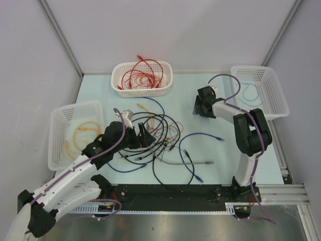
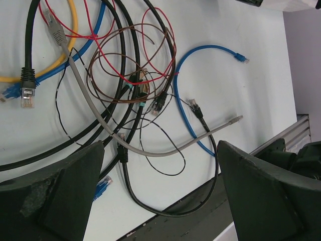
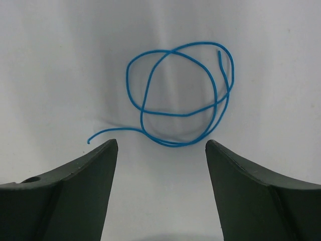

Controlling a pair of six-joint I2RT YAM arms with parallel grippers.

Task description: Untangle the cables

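- Left fingers (image 2: pixel 65 196) are spread wide and hold nothing. Right fingers (image 3: pixel 261 201) are likewise apart and empty.
- Tangle (image 1: pixel 160 136) lies just beyond the left tips: black, blue, grey and yellow cables plus thin red and brown wire, crossing many times.
- Between the left tips, a grey cable (image 2: pixel 165 154) runs across. A black cable (image 2: pixel 126 178) loops back toward the finger bases. A blue cable (image 2: pixel 183 108) sits toward the right-hand finger.
- Step, as judged: picking up the loose blue wire with the right gripper; nothing is gripped yet.
- A later pick from the pile calls for closing on a strand that lies on top, near a free plug end. Grey seems to overlie the black ones, so it is a fair candidate. Draw it out slowly so the rest does not drag along.
- Ahead of the right tips, not between them, a blue wire (image 3: pixel 175 100) is coiled. It lies on the table.
- Back basket (image 1: pixel 142 93), far beyond both pairs of fingers, holds red wires (image 1: pixel 145 75).
- Left basket (image 1: pixel 51 145), outboard of the left fingers, holds yellow cables (image 1: pixel 83 131).
- Right basket (image 1: pixel 271 75), outboard of the right fingers, holds a thin blue wire, a different one.
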